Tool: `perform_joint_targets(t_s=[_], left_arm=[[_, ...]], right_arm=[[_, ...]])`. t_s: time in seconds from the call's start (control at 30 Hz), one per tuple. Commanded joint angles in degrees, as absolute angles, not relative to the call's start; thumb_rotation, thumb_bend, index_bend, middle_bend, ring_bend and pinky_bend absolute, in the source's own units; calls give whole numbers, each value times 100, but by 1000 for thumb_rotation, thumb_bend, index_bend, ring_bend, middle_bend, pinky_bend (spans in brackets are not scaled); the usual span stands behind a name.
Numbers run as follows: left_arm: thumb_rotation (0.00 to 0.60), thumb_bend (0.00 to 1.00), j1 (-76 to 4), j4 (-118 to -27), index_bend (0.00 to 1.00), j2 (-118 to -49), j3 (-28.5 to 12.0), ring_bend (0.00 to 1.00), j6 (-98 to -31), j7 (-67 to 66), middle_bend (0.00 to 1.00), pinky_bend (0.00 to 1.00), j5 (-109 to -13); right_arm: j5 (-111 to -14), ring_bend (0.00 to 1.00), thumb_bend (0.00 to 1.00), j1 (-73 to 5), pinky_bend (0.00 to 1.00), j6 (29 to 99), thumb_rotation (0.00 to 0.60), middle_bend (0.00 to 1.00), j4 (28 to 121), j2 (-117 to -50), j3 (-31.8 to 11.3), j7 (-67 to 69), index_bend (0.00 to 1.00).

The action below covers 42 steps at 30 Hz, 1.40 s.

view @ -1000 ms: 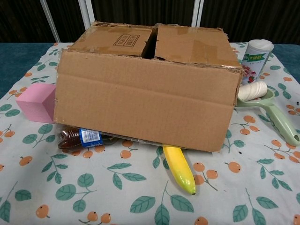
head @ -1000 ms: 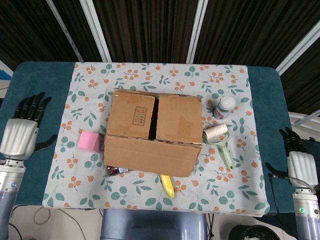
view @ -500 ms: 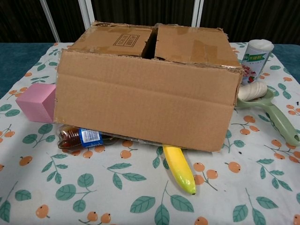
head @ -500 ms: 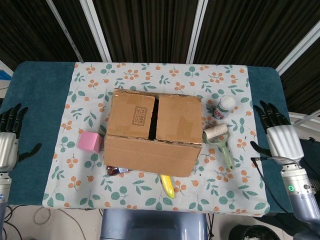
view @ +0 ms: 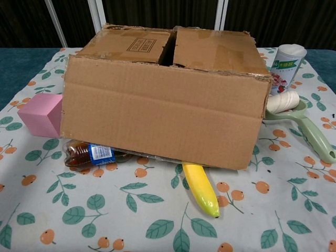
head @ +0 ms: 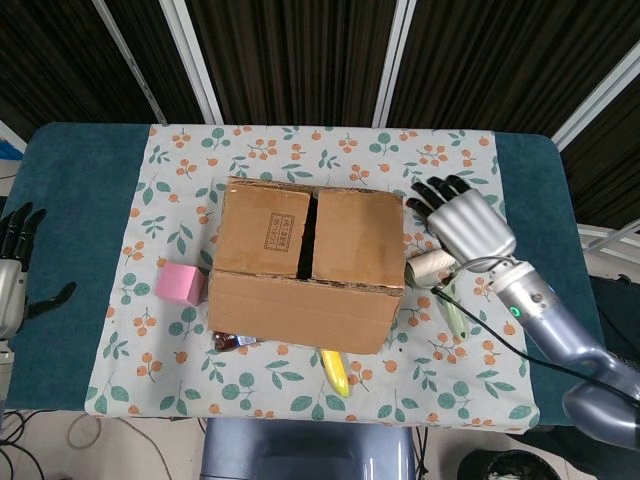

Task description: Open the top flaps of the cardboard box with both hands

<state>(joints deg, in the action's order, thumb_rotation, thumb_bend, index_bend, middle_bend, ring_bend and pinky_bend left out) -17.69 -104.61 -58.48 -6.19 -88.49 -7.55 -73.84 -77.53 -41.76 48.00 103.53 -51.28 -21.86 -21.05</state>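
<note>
Box: the cardboard box [head: 305, 265] sat in the middle of the floral cloth [head: 460, 390], and you had both top flaps [head: 262, 231] down flat, with a dark slit between them running front to back.
Box tilt: in the chest view the cardboard box [view: 163, 100] rested on things beneath its front edge, so its base did not lie flat on the cloth.
Your right hand: the right hand [head: 465, 222] hung above the cloth just beside the box's right side, fingers [head: 440, 190] spread apart and pointing toward the far edge, holding nothing. It showed only in the head view, and whether it touched the box could not be told.
Your left hand: the left hand [head: 12, 270] sat at the far left edge of the head view over the teal table [head: 70, 170], well apart from the box. Its fingers were apart and it held nothing.
Under the box: a banana [view: 202, 191] and a small bottle [view: 89, 155] with a blue label stuck out from below the front edge.
Left of the box: a pink block [view: 41, 114] stood just beside the left wall.
Right of the box: a lint roller [view: 294, 113] with a pale green handle lay near the right wall, and a white jar [view: 286, 65] stood behind it.
</note>
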Motion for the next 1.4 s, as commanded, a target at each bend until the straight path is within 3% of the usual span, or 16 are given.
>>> perform_joint_targets(t_s=[0.03, 0.33, 0.7, 1.4], left_arm=[[600, 154, -1746, -10452, 22, -5825, -681, 15, -8812, -711, 0, 82, -7357], [600, 154, -1696, -10392, 22, -5796, -824, 15, -8676, -635, 0, 82, -7291], [600, 155, -1649, -10368, 22, -5779, -950, 15, -8477, -447, 0, 83, -7201], [600, 166, -1563, -10404, 22, -5745, -1116, 15, -8343, -313, 0, 84, -7194]], right_arm=[[-7581, 217, 1000, -4946, 260, 4058, 600, 236, 10061, -5349, -2262, -2416, 311], [-7157, 225, 1000, -5975, 261, 3494, 600, 247, 9323, -6275, -2152, -2684, 329], [-7060, 225, 1000, -6654, 261, 3205, 600, 252, 8722, -6977, -1754, -2913, 335], [-7135, 222, 1000, -7086, 261, 3235, 600, 253, 8396, -7294, -1261, -2963, 348]])
